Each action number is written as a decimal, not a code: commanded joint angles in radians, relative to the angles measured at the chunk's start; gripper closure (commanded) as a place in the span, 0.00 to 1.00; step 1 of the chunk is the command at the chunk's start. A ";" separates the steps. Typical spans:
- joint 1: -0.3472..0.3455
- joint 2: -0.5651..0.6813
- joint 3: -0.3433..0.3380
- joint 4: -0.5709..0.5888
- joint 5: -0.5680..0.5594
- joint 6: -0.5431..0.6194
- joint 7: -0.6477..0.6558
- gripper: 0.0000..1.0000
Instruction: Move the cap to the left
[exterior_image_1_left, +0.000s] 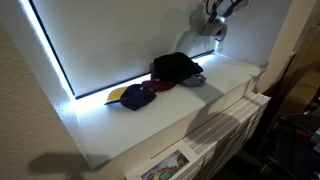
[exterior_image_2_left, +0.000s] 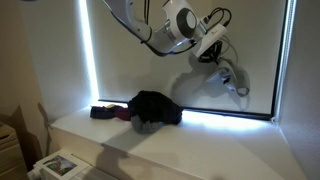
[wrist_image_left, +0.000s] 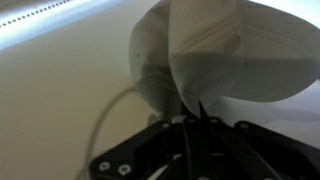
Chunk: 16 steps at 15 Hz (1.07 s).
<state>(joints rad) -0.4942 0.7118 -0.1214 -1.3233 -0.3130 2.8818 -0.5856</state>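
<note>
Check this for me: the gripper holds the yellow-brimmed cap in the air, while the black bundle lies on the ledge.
Wrong cap. The gripper holds the pale cap in the air, as the wrist view shows. The yellow-brimmed cap lies on the ledge beside the black bundle, seen in an exterior view.

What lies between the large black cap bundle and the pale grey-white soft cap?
Only bare white ledge, in an exterior view; the gripper holds the pale soft cap raised.

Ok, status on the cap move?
Pincer shut on cap. Cap aloft, off the ledge. Black bundle and dark cap lie on the ledge, apart from it.
</note>
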 joint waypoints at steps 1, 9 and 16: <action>-0.102 -0.211 0.204 -0.237 0.073 0.004 -0.261 0.99; -0.113 -0.475 0.357 -0.375 0.319 -0.338 -0.669 0.99; 0.252 -0.514 0.036 -0.438 -0.196 -0.382 -0.418 0.99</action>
<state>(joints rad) -0.3444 0.2257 0.0026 -1.7115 -0.3361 2.5105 -1.0807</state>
